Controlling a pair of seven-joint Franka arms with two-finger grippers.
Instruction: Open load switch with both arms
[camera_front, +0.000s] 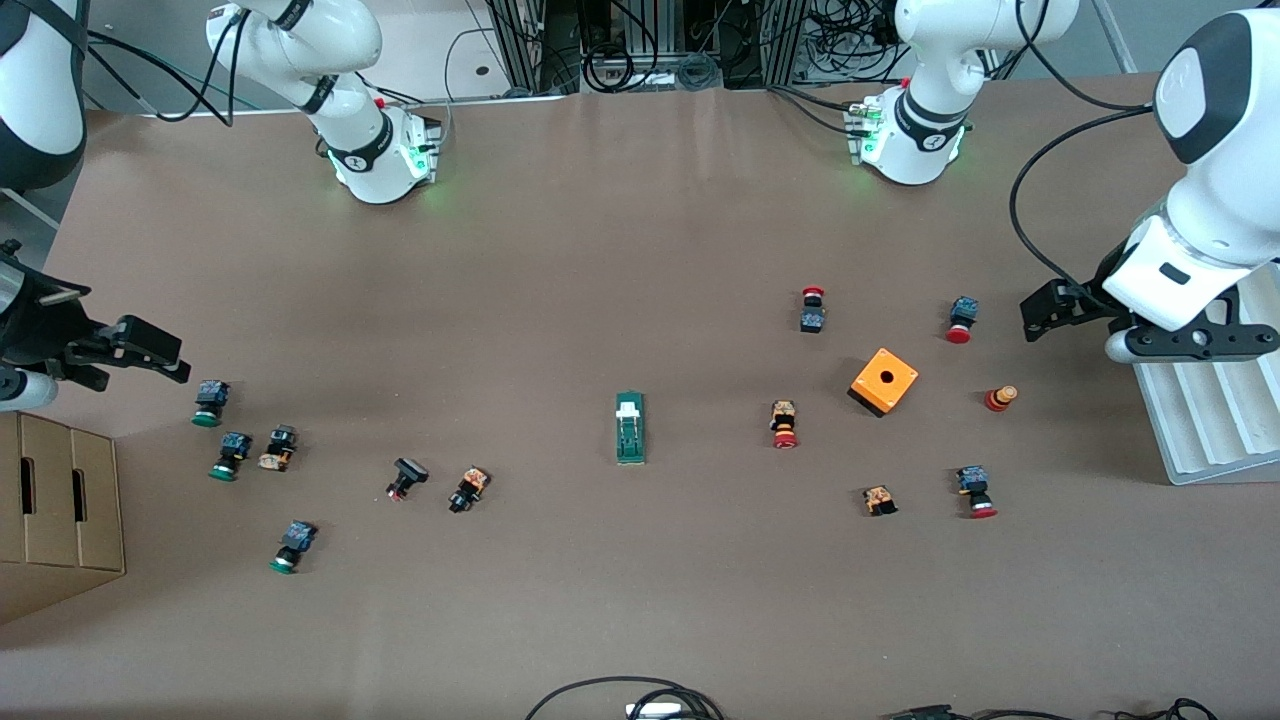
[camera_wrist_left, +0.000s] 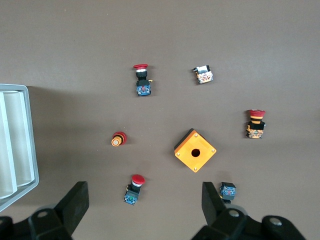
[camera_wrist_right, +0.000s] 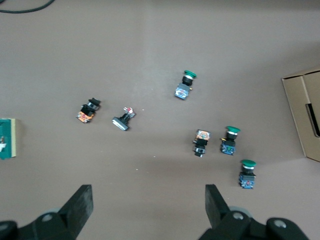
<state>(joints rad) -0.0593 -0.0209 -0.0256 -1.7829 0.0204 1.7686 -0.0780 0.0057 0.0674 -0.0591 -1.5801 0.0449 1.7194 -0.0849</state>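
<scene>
Overhead, you see a brown table (camera_front: 600, 250) under both arm bases, cables along its 12 o'clock edge. The load switch (camera_front: 630, 428) lies at centre, untouched, an orange box (camera_front: 884, 381) at its 3 o'clock. The left gripper (camera_front: 1040, 310) hangs near a white tray (camera_front: 1210, 420), jaws spread; the right gripper (camera_front: 150, 350) hangs over the table near a cardboard box (camera_front: 60, 510), which the frame cuts off.

In your left wrist view, the spread fingers (camera_wrist_left: 75, 202) frame a red button (camera_wrist_left: 134, 189); the tray is cropped.

In your right wrist view, the fingers (camera_wrist_right: 82, 205) stand wide apart, and only a sliver of the switch shows at 9 o'clock.
</scene>
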